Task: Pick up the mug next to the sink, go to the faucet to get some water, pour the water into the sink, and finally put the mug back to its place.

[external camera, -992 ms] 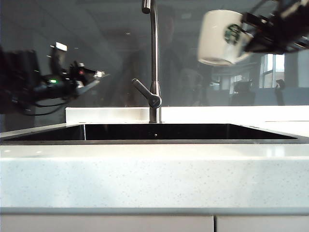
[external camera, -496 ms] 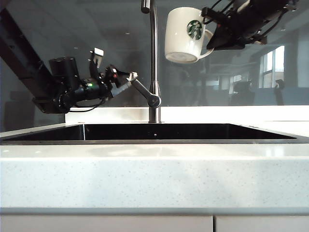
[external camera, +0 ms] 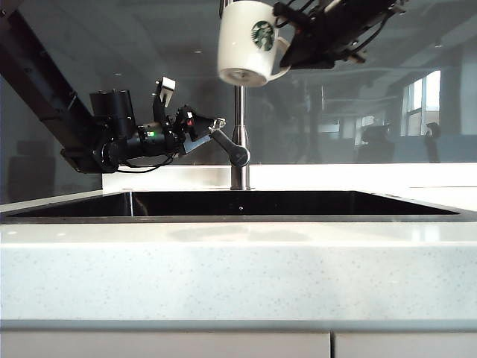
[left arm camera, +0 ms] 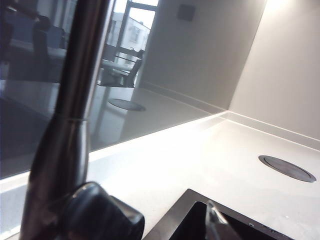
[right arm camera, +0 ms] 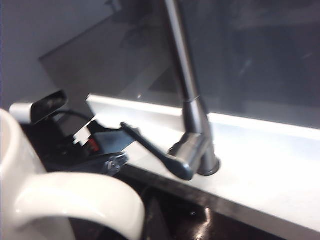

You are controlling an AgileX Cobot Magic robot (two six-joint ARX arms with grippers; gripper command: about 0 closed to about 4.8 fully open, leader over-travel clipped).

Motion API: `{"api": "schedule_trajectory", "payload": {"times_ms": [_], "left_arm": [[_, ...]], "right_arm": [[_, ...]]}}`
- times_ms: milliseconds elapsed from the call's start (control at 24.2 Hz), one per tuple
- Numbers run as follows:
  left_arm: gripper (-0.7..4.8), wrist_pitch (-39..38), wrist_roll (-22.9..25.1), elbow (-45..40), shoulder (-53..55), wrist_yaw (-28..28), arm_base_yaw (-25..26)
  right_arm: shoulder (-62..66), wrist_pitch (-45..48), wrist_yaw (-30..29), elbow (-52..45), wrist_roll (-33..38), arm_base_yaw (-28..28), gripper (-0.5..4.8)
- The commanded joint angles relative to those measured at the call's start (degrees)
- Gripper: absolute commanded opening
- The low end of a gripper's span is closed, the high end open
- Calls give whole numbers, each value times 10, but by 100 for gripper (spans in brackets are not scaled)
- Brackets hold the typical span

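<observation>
The white mug (external camera: pixel 242 41) with the green logo hangs upright high in the exterior view, in front of the top of the faucet (external camera: pixel 239 112) and hiding its spout. My right gripper (external camera: pixel 287 51) is shut on the mug's handle (right arm camera: pixel 75 200) from the right. My left gripper (external camera: pixel 215 125) stands open at the end of the faucet's lever (external camera: pixel 227 145); whether it touches the lever I cannot tell. One pale fingertip (left arm camera: pixel 216 220) shows beside the dark lever hub (left arm camera: pixel 100 215). The dark sink (external camera: pixel 238 218) lies below both.
Pale speckled counter (external camera: pixel 238 276) runs along the front and continues behind the sink (left arm camera: pixel 210 150). A dark glass wall (external camera: pixel 112 45) stands behind the faucet. A round metal cover (left arm camera: pixel 287 167) is set in the counter. The left arm (external camera: pixel 45 89) slants down from the upper left.
My right arm has carried the mug leftward and a little up, from the far right to the faucet's top. My left gripper has moved right, up to the lever.
</observation>
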Motion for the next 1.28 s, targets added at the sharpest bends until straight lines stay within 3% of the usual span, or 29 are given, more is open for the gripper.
{"api": "schedule_trajectory", "payload": {"times_ms": [41, 496, 827, 992, 1282], "left_arm": [[318, 6, 0, 5, -3, 6, -2], [317, 16, -17, 5, -3, 10, -2], [300, 49, -59, 5, -3, 81, -2], [300, 51, -85, 5, -3, 156, -2], [300, 65, -103, 5, -3, 162, -2]], "right_arm": [[8, 34, -3, 27, 7, 7, -2], [90, 33, -3, 135, 7, 22, -2], [91, 68, -3, 140, 7, 25, -2], [91, 76, -2, 140, 7, 25, -2], [91, 77, 2, 141, 7, 24, -2]]}}
